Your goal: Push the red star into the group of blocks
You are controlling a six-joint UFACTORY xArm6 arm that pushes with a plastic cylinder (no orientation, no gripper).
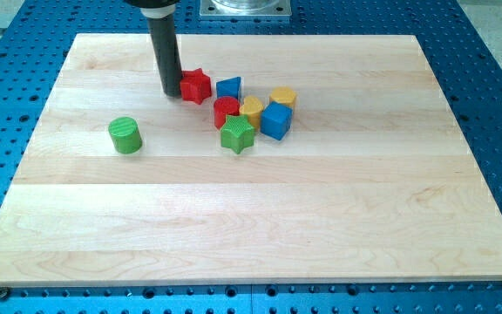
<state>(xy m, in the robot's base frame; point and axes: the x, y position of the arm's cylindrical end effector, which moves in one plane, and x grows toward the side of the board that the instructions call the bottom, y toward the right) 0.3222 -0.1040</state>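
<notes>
The red star (197, 85) lies near the board's top centre. My tip (172, 92) stands right against its left side. Just to the right of the star is the group: a blue triangle-like block (229, 87), a red cylinder (226, 111), a yellow block (252, 110), a yellow cylinder (282, 97), a blue cube (276, 120) and a green star (238, 134). The red star sits close to the blue block and the red cylinder, with a narrow gap.
A green cylinder (125, 134) stands alone at the view's left. The wooden board (251, 218) lies on a blue perforated table (16, 35). The arm's metal base (245, 7) is at the view's top.
</notes>
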